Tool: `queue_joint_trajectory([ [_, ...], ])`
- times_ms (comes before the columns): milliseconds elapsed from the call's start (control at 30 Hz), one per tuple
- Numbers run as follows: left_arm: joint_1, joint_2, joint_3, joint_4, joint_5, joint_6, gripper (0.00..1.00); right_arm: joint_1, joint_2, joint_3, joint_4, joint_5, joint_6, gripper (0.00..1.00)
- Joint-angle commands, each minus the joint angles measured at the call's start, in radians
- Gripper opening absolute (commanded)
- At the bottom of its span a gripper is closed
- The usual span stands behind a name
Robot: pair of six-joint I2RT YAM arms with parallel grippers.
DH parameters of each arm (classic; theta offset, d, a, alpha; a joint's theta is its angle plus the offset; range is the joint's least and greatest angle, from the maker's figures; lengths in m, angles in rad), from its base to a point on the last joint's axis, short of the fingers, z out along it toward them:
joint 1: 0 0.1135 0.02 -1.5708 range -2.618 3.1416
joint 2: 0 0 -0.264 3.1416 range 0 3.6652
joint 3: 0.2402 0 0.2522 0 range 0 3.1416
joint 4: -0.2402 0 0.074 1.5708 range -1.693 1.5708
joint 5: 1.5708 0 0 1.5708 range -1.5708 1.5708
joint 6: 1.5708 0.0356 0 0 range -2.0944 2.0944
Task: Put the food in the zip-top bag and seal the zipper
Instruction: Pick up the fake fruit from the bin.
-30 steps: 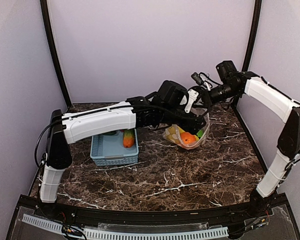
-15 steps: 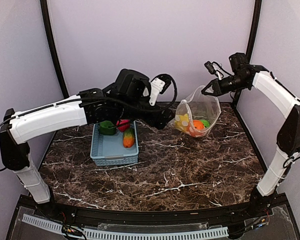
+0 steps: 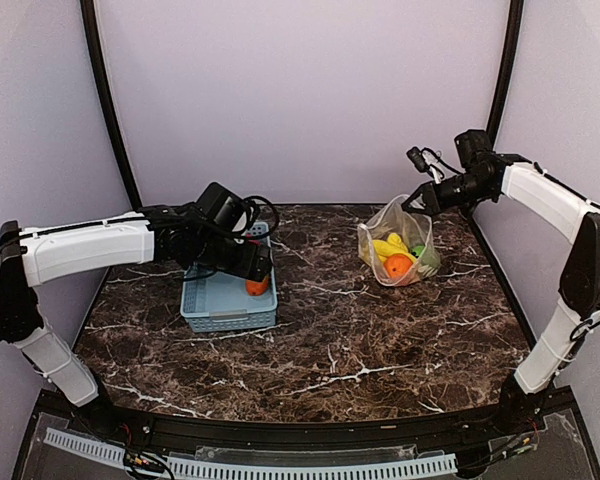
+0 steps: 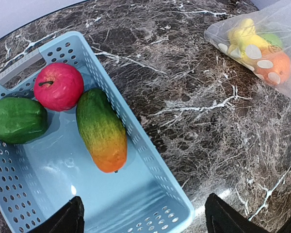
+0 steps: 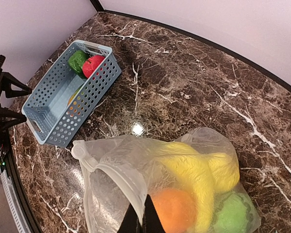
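While right fingers (image 5: pixel 150 221) pinch bag (image 5: pixel 117 162), left fingers (image 4: pixel 68 221) gape

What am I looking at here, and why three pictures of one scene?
Two robot arms are bolted to a marble table. One picture comes from a fixed camera above and behind them. The other two come from small cameras on each wrist, looking down past the jaws. The left arm hovers over a blue basket, jaws open and empty. Inside lie a red apple, a green pepper and a green-orange fruit. The right arm has its jaws shut on the mouth edge of a clear dotted bag, which holds a yellow banana bunch, an orange and a green piece.
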Motion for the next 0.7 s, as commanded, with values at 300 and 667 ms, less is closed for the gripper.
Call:
queue_joint_trajectory([
  [300,0.104,0.088,-0.002,0.013,0.102,-0.081,0.80,0.003,-0.055,-0.048,0.060,-0.018,-0.003,0.00],
  [667,0.132,0.173,0.005,0.027,0.073,-0.105,0.75,0.004,-0.097,-0.083,0.070,0.002,-0.010,0.00],
])
